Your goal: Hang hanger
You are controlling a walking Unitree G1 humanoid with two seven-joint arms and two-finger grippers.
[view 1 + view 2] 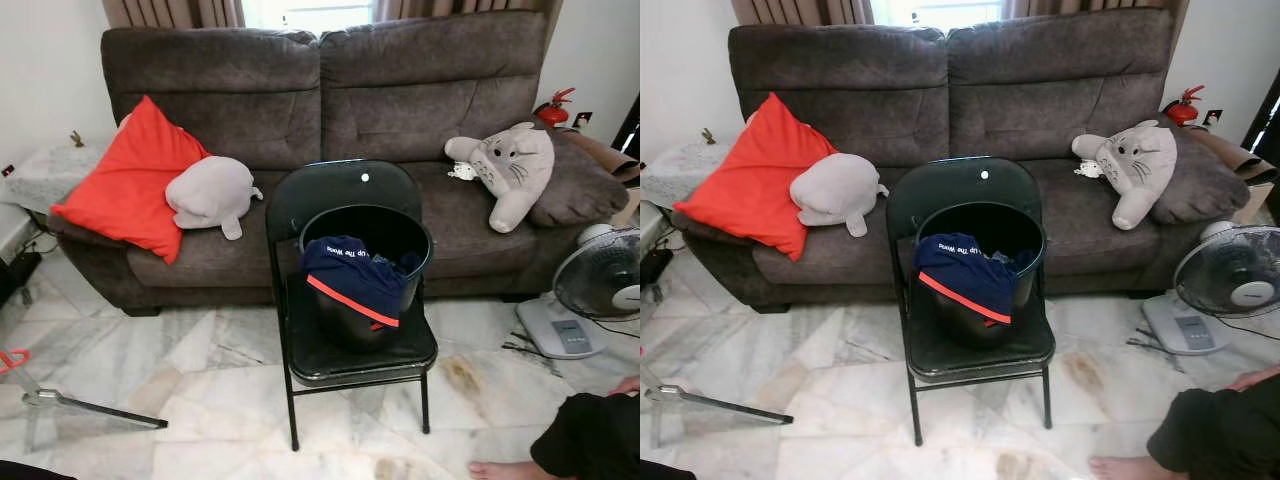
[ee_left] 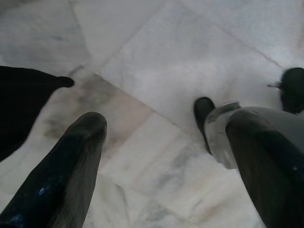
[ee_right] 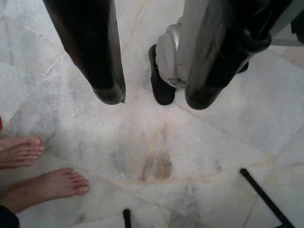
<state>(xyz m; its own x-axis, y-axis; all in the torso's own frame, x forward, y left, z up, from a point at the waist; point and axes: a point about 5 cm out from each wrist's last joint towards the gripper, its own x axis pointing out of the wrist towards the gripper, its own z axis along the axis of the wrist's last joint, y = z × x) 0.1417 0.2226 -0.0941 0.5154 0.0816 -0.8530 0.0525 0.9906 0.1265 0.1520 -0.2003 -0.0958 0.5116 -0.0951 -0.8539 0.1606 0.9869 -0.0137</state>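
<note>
A black bucket (image 1: 366,262) stands on a black folding chair (image 1: 330,200) in front of the sofa. A navy garment with a red stripe (image 1: 355,278) hangs over the bucket's front rim. My left gripper (image 2: 164,123) hangs low over the marble floor, open, with nothing between its fingers (image 2: 71,166). My right gripper (image 3: 156,95) also points down at the floor, open and empty, its fingers (image 3: 102,57) close to my own leg and foot (image 3: 161,85).
A grey sofa (image 1: 400,100) with a red pillow (image 1: 135,180) and plush toys (image 1: 510,165) fills the back. A fan (image 1: 600,280) stands at the right. A person's bare feet (image 3: 42,187) are at the lower right. The foot of a metal stand rests on the floor left.
</note>
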